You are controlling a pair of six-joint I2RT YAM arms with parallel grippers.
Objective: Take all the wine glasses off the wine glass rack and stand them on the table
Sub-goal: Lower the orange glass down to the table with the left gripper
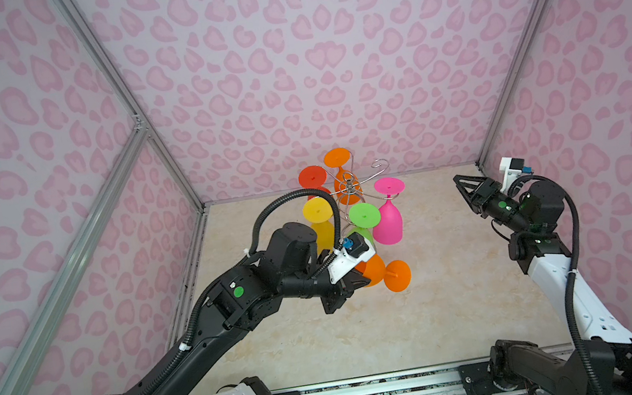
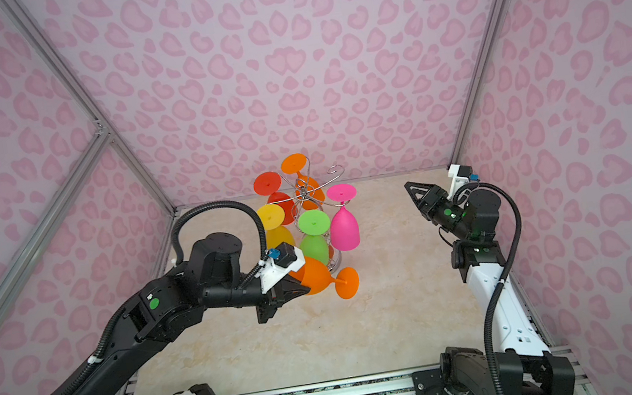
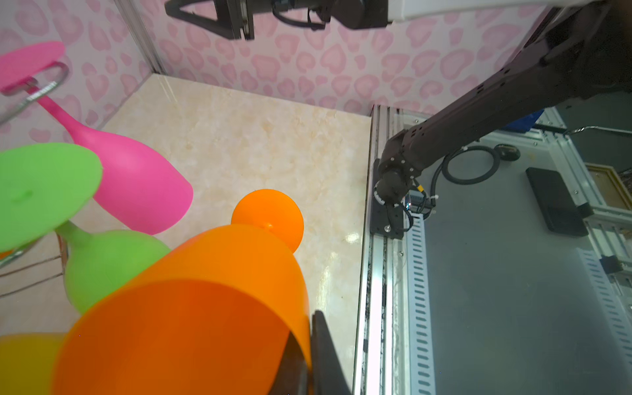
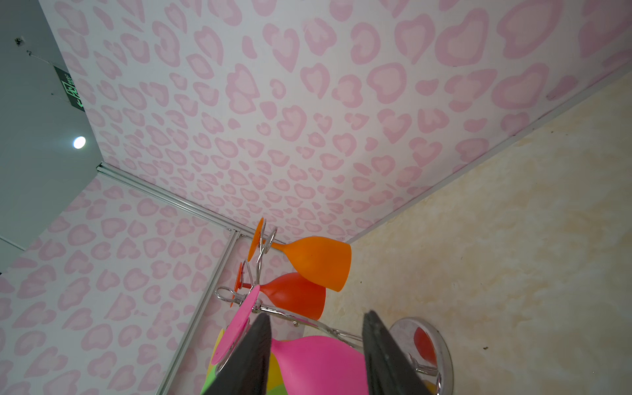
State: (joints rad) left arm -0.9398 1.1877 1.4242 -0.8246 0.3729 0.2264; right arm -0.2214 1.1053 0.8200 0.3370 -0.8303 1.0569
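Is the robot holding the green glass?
No, the left gripper grips an orange glass; the green glass hangs on the rack.

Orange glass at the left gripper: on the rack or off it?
Off. The orange wine glass is tipped sideways, rim pinched in the left gripper, in front of the wine glass rack, on none of its arms.

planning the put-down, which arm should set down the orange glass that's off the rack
Left: the left gripper is shut on the orange glass, already clear of the rack; the right gripper is open and well away.
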